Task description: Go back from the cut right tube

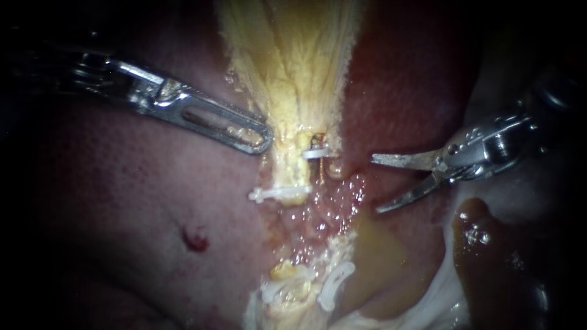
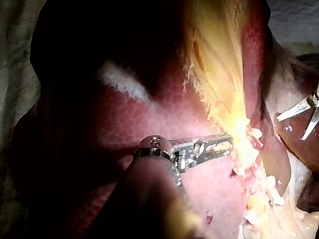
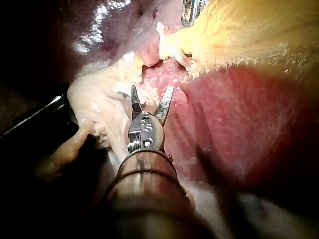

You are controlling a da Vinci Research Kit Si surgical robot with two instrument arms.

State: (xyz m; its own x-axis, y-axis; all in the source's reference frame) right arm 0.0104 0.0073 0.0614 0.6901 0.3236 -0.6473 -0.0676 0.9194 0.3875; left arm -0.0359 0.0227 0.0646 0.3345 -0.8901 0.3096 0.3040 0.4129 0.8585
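Right instrument has its two blades spread wide with nothing between them, tips just short of wet pink tissue. Ahead sits yellow tissue, a white clip and the left instrument at its edge. Red liver lies beside the blades.

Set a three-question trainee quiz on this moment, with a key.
1. True or false: the right instrument's jaws lie shut together.
2. Which instrument ends in scissor-like blades? A) the left instrument B) the right instrument C) both
3. In the endoscope view, how many white clips sit at the yellow tissue between the two instruments?
Key: 1 false, since a gap shows between the jaws and nothing is gripped; 2 B; 3 two.
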